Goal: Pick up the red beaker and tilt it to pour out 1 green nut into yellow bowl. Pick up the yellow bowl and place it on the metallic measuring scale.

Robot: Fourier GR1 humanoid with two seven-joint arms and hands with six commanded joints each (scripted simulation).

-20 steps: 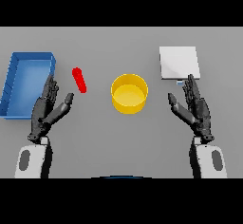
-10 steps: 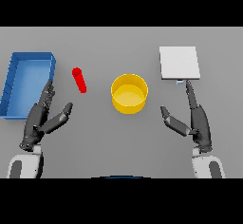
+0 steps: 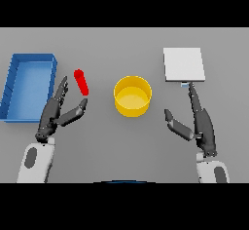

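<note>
The left robot hand [image 3: 56, 113] hangs over the counter's [image 3: 121, 146] left half with its fingers straight and its thumb spread to the side, grasping nothing. The beaker [image 3: 81, 82] stands just beyond those fingertips and slightly toward the counter's middle, close to them but seemingly apart. It looks like a short red cylinder standing upright, its top showing toward the far side in the picture and its base nearer and a little toward the middle. It is upright, so I judge the hand need only move forward and toward the middle to close round its width.

The right robot hand [image 3: 200, 122] is over the right half, fingers extended toward the far edge, thumb out toward the middle, also free. It is well apart from the beaker, so the left hand is clearly the nearer one.

The bowl [image 3: 132, 95] sits upright near the counter's centre, between the two hands. The scale [image 3: 183, 64], a pale square plate, lies toward the far right, just beyond the right fingertips. A blue tray [image 3: 11, 84] rests by the left edge.

No label or writing can be read anywhere.
</note>
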